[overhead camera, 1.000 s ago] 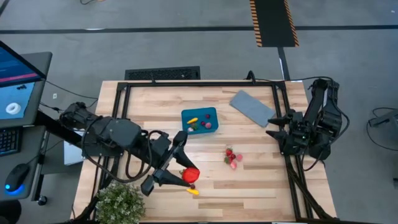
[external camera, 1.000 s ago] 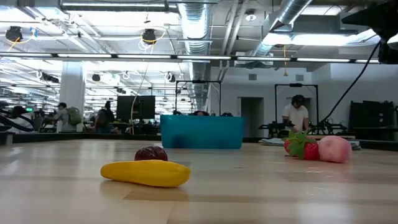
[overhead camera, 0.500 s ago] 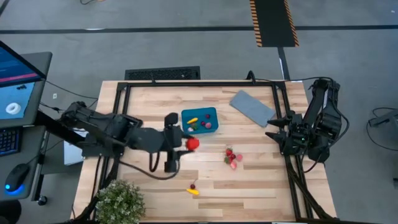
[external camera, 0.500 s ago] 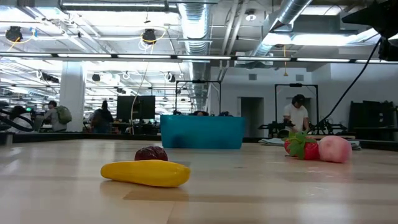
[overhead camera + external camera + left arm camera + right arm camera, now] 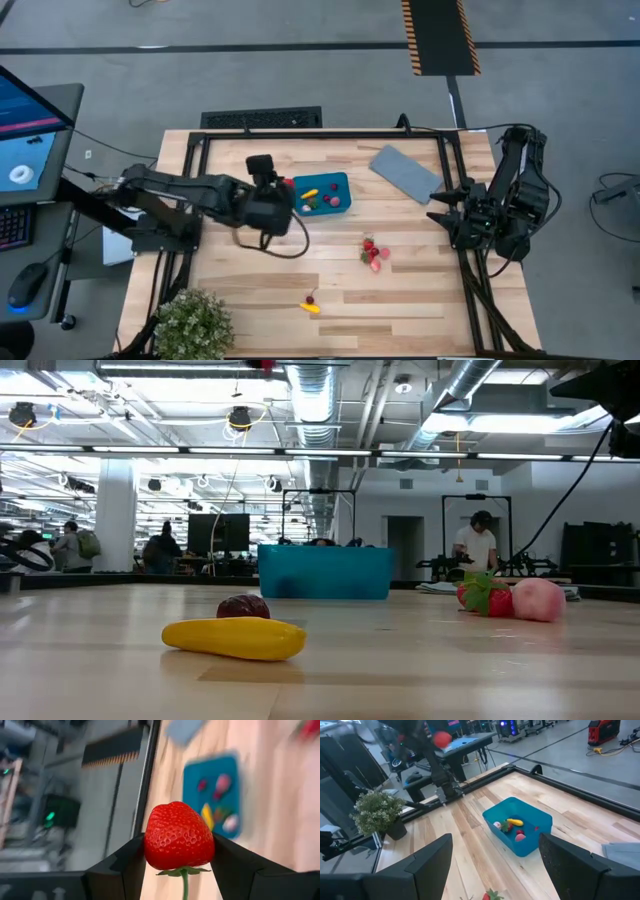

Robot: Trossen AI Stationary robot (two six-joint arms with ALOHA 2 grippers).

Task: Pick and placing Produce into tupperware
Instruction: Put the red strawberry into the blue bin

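— Where's the berry right now?

— I've got the left gripper (image 5: 179, 870) clamped on a strawberry (image 5: 179, 836), stem hanging down between the fingers. From above, that gripper (image 5: 283, 186) sits near the table's far edge, just left of the tupperware (image 5: 321, 193).

— So which way do I carry it?

— Toward the table's right edge, only a little. The tupperware's long side runs left to right, and its far-left corner is closest to me. It already holds a few pieces.

— And the other arm?

— The right gripper (image 5: 495, 865) waits at the right edge with its fingers spread wide, holding nothing. The left is nearer, I'd say. Loose produce (image 5: 374, 253) lies mid-table, more (image 5: 311, 306) near the front edge.
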